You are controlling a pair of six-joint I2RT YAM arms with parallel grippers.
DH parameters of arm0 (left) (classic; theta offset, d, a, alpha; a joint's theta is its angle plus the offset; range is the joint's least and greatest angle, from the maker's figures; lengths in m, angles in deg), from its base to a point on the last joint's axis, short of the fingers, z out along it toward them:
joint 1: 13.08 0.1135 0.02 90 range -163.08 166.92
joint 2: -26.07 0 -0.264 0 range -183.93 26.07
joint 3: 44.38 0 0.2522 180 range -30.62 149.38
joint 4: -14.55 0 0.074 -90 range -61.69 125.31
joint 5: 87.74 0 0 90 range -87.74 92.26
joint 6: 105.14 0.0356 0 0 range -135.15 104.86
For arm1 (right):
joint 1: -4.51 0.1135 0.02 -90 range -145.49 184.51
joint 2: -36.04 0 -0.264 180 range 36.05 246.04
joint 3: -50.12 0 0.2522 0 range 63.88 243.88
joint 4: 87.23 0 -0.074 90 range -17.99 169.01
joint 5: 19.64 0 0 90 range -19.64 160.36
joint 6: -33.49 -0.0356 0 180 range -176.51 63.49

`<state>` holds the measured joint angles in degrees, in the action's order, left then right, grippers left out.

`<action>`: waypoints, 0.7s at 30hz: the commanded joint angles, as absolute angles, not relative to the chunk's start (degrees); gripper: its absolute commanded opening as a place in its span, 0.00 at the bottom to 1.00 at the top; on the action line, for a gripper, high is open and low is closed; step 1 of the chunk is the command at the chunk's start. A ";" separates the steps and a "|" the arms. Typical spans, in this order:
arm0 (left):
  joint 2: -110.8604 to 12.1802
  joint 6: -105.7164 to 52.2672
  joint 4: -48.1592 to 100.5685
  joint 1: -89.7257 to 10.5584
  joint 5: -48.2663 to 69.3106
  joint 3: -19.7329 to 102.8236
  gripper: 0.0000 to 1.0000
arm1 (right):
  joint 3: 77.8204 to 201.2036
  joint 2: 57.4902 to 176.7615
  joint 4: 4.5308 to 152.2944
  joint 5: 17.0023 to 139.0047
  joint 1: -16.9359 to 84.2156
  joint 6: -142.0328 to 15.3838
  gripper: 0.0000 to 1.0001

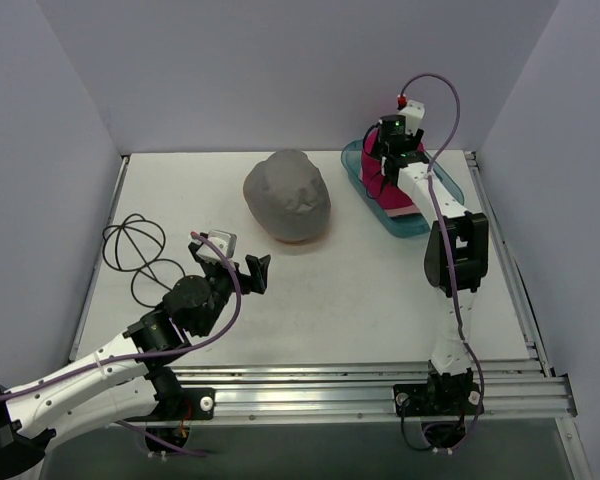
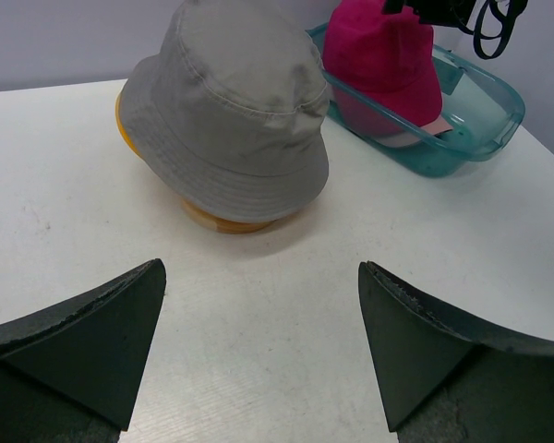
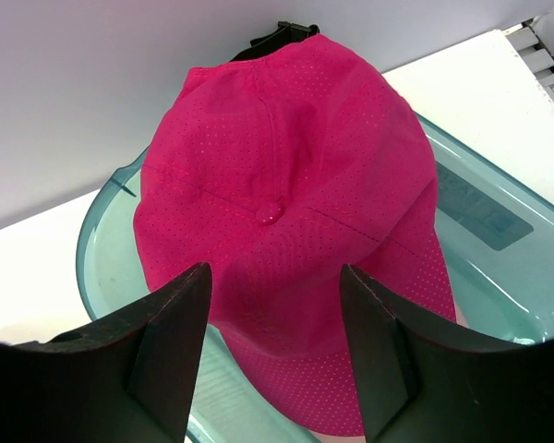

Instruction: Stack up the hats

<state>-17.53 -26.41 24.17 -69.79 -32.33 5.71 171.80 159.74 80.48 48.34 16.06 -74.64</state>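
The grey bucket hat (image 1: 288, 194) (image 2: 231, 111) sits on top of the mustard yellow hat (image 2: 122, 113), of which only an edge shows, over a wooden stand (image 2: 223, 220). The magenta cap (image 1: 401, 194) (image 3: 286, 212) lies in a teal tray (image 1: 412, 224) (image 3: 106, 258) at the back right, over the pale pink cap (image 2: 412, 140), which shows only as a sliver. My right gripper (image 1: 388, 160) (image 3: 275, 305) is open just above the magenta cap's crown. My left gripper (image 1: 238, 265) (image 2: 261, 318) is open and empty, well above the table, in front of the grey hat.
A black wire-frame stand (image 1: 132, 248) lies at the left of the table. Grey walls enclose the table on three sides. Aluminium rails (image 1: 380, 385) run along the front edge.
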 commanded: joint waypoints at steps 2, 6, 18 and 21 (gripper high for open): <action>-17.00 -25.52 21.10 -70.13 -33.25 5.68 0.94 | 173.65 161.46 81.03 48.92 15.59 -75.93 0.53; -17.18 -25.52 21.01 -70.13 -33.16 5.76 0.94 | 174.00 162.08 81.03 49.35 15.50 -76.11 0.50; -17.97 -25.25 20.93 -70.13 -33.77 5.85 0.94 | 176.03 162.18 80.33 50.41 15.06 -75.23 0.16; -18.14 -25.25 20.84 -70.13 -33.77 5.94 0.94 | 175.50 159.37 80.50 50.59 15.06 -74.79 0.11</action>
<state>-18.05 -26.24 24.17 -69.79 -32.90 5.71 173.61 163.42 80.02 50.61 15.45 -75.62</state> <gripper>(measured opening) 0.941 0.121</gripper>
